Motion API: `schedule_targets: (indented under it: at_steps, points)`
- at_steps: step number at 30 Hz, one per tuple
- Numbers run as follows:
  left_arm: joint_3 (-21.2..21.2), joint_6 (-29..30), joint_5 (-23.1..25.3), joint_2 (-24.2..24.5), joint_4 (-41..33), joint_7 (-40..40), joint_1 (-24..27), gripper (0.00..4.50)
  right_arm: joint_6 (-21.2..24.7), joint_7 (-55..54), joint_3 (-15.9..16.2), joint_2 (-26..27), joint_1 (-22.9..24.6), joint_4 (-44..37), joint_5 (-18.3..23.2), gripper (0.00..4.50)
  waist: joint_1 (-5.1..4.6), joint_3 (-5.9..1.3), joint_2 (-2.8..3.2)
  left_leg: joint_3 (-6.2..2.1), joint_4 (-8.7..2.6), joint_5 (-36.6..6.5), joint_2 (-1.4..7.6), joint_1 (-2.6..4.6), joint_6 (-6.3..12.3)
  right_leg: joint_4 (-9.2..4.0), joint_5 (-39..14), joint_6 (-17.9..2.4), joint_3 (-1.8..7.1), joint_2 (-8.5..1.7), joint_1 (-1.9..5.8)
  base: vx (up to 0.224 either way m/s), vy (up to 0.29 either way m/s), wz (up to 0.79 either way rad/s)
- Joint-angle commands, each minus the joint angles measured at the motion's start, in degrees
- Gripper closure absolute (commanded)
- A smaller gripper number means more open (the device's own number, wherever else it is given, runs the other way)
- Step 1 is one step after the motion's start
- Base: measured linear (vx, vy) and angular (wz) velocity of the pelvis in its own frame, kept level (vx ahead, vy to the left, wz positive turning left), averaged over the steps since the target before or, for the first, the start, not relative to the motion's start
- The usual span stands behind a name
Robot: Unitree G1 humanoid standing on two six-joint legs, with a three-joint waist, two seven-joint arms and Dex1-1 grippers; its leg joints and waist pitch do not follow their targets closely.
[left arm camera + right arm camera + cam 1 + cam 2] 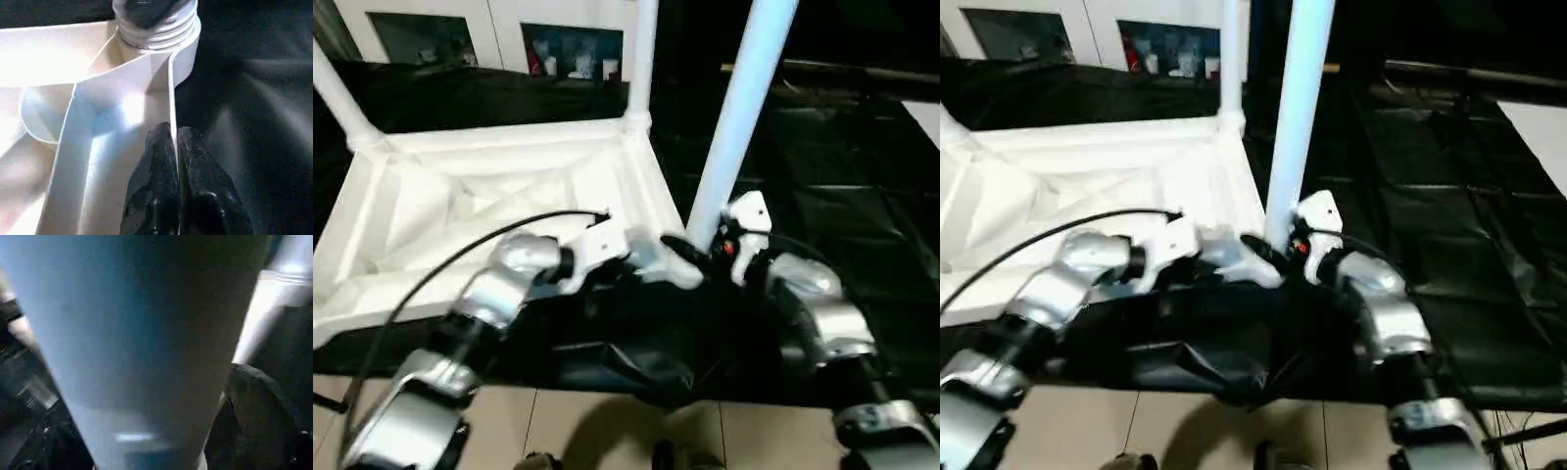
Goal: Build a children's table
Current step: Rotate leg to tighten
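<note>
The children's table lies upside down on black cloth, its ribbed white top (460,196) facing up. Two legs stand in the far corners, one on the left (337,98) and one on the right (643,59). A third leg (734,117) rises tilted at the near right corner. My left gripper (175,147) is shut on the thin near rim (171,83) of the top, just short of a ribbed round corner socket (156,29). My right gripper (705,245) is at the foot of the third leg (146,357), which stands very close in the right wrist view.
Black cloth (842,166) covers the work table under and to the right of the table. Pale floor tiles (607,431) lie at the near edge. A black cable (460,255) arcs over my left forearm. White cabinets with pictures (573,49) stand at the back.
</note>
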Motion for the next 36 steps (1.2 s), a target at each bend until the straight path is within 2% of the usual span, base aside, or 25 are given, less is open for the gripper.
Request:
schedule_targets:
  at_steps: [1, 2, 4, 8, 10, 13, 15, 18, 25, 29, 30, 33, 35, 36]
  points:
    - [-3.5, -1.8, -2.8, 0.2, -1.3, -7.8, 2.5, 4.50, 1.6, 6.9, 1.2, -3.1, 0.8, -2.3, 0.8, 0.77, 0.12, -3.63, -0.48, -0.12, -2.96, -7.9, 1.12, 0.36, 6.89, -2.87, -7.6, -14.1, 2.27, -3.17, 3.69, 0.000, 0.000, 0.00]
    - [-3.3, -1.4, -3.3, 0.9, -2.6, -9.2, 2.9, 4.50, 1.5, 11.3, 2.7, -5.1, 1.5, -3.2, 0.7, 0.77, 0.28, -3.68, -0.46, -0.03, -2.91, -7.3, 1.21, 0.44, 7.58, -2.58, -5.8, -14.9, 2.29, -3.17, 3.82, 0.000, 0.000, 0.00]
    - [-3.2, -1.2, -3.8, 1.4, -3.3, -10.1, 3.1, 4.50, 1.3, 13.0, 3.7, -6.3, 1.8, -3.4, 0.1, 0.77, 0.37, -3.58, -0.46, 0.00, -2.93, -7.1, 1.23, 0.47, 7.75, -2.65, -5.8, -15.1, 2.26, -3.15, 3.72, 0.000, 0.000, 0.00]
    - [-2.8, -0.9, -4.2, 1.7, -3.8, -10.8, 3.2, 4.50, 1.8, 14.8, 4.4, -6.9, 1.7, -3.3, 0.6, 0.77, 0.74, -3.35, -0.59, -0.02, -3.09, -9.4, 1.19, 0.53, 5.98, -3.23, -11.8, -13.8, 2.30, -3.35, 3.64, 0.000, 0.000, 0.00]
    - [-2.8, -1.0, -4.1, 1.7, -3.6, -10.7, 3.1, 4.50, 1.4, 14.5, 4.4, -6.8, 1.6, -3.0, 0.3, 0.77, 0.81, -3.42, -0.61, -0.07, -3.08, -9.5, 1.14, 0.57, 5.14, -3.32, -13.2, -12.9, 2.34, -3.34, 3.61, 0.000, 0.000, 0.00]
    - [-2.8, -1.2, -4.2, 1.8, -3.5, -10.8, 3.1, 4.50, 1.2, 15.3, 4.8, -7.1, 1.6, -2.8, 0.1, 0.77, 0.90, -3.51, -0.54, -0.12, -3.06, -8.8, 1.10, 0.52, 5.07, -3.18, -12.3, -12.8, 2.33, -3.29, 3.67, 0.000, 0.000, 0.00]
    - [-2.7, -1.1, -4.3, 1.9, -3.6, -10.8, 3.1, 4.50, 1.3, 16.4, 5.4, -7.7, 1.8, -3.1, 0.1, 1.03, 1.00, -3.61, -0.58, -0.07, -2.96, -7.9, 1.08, 0.50, 5.50, -2.94, -10.1, -13.3, 2.29, -3.14, 3.75, 0.000, 0.000, 0.00]
    - [-2.5, -0.9, -4.3, 2.2, -3.8, -11.2, 3.2, 4.50, 1.3, 17.8, 5.9, -8.6, 2.2, -3.4, -0.2, 1.03, 1.14, -3.66, -0.55, -0.02, -2.90, -7.5, 1.11, 0.53, 6.02, -2.80, -8.8, -13.8, 2.25, -3.10, 3.77, 0.000, 0.000, 0.00]
    - [-2.2, -1.1, -4.1, 2.4, -3.4, -11.3, 3.0, 4.50, 3.5, 18.9, 4.7, -8.9, 2.1, -3.6, 1.4, 1.03, 1.37, -3.74, -0.62, -0.01, -2.87, -7.8, 1.13, 0.54, 5.81, -2.90, -10.1, -13.6, 2.23, -3.12, 3.82, 0.000, 0.000, 0.00]
    - [-2.2, -1.1, -4.1, 2.3, -3.3, -11.1, 2.9, 4.50, 2.0, 17.9, 5.2, -8.8, 2.0, -2.8, 0.1, 1.03, 1.37, -3.81, -0.60, -0.01, -2.77, -7.1, 1.11, 0.49, 5.94, -2.72, -8.7, -13.9, 2.22, -3.15, 3.81, 0.000, 0.000, 0.00]
    - [-2.1, -1.1, -4.1, 2.2, -3.2, -11.0, 2.8, 4.50, 1.8, 17.6, 5.2, -8.7, 1.9, -2.5, 0.0, 1.25, 1.38, -3.77, -0.63, 0.02, -2.79, -7.3, 1.12, 0.52, 5.98, -2.76, -8.9, -13.9, 2.22, -3.14, 3.77, 0.000, 0.000, 0.00]
    - [-1.9, -1.3, -4.1, 2.1, -3.1, -10.7, 2.7, 4.50, 3.4, 18.4, 5.0, -8.5, 1.7, -2.2, 0.8, 1.33, 1.37, -3.73, -0.69, -0.01, -2.77, -7.6, 1.04, 0.44, 5.93, -2.84, -10.0, -13.6, 2.21, -3.15, 3.85, 0.000, 0.000, 0.00]
    - [-1.9, -1.4, -4.1, 2.1, -3.0, -10.6, 2.7, 4.50, 3.4, 18.3, 5.0, -8.5, 1.7, -2.1, 0.6, 1.63, 1.36, -3.73, -0.70, -0.03, -2.76, -7.8, 1.10, 0.48, 5.79, -2.88, -10.7, -13.4, 2.22, -3.15, 3.75, 0.000, 0.000, 0.00]
    - [-1.9, -1.4, -4.0, 2.1, -2.9, -10.6, 2.7, 4.50, 3.5, 18.3, 5.0, -8.5, 1.7, -2.1, 0.6, 1.63, 1.35, -3.72, -0.67, -0.05, -2.74, -8.0, 1.08, 0.44, 5.64, -2.88, -11.0, -13.3, 2.23, -3.17, 3.76, 0.000, 0.000, 0.00]
